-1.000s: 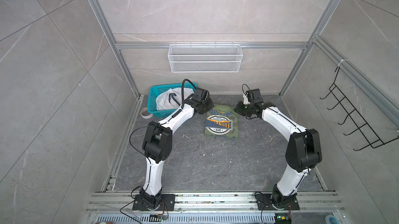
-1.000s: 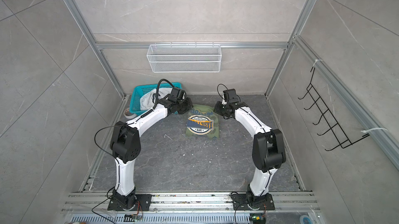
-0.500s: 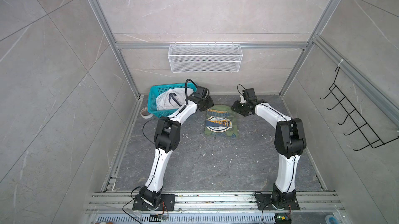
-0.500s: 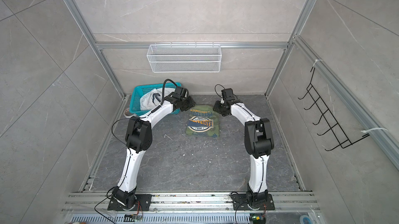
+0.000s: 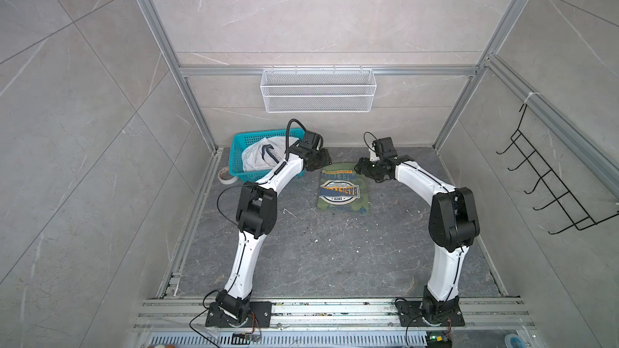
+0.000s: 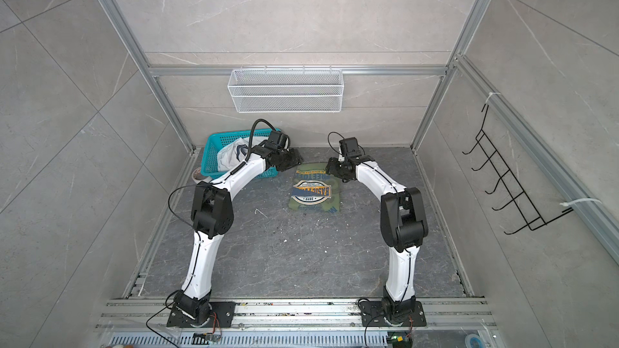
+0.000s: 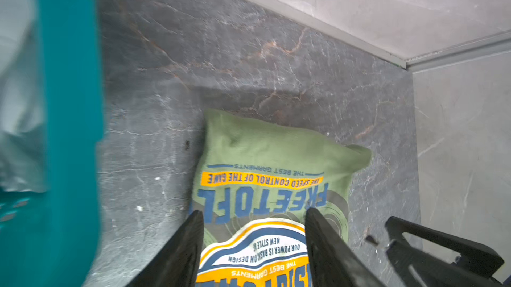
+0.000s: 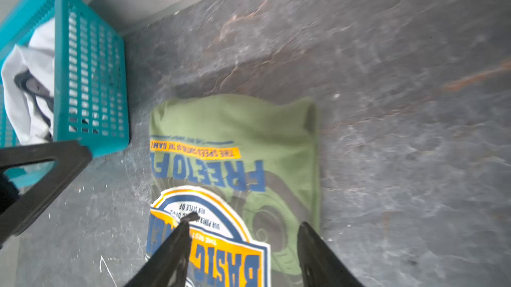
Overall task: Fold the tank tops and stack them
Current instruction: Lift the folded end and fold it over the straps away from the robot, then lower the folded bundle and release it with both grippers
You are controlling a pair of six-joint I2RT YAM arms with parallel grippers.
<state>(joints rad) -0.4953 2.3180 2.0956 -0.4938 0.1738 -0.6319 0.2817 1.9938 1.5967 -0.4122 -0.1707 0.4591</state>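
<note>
I see the olive tank top (image 5: 343, 192) folded flat on the worktop (image 5: 318, 256), graphic facing up. The white tank top (image 5: 259, 158) lies crumpled inside the teal basket (image 5: 235, 158). Left jaws and right jaws both stand parted and empty, over the olive top's far end.

matt cloth tank top (image 5: 342, 192), plastic basket (image 5: 235, 158)
</note>
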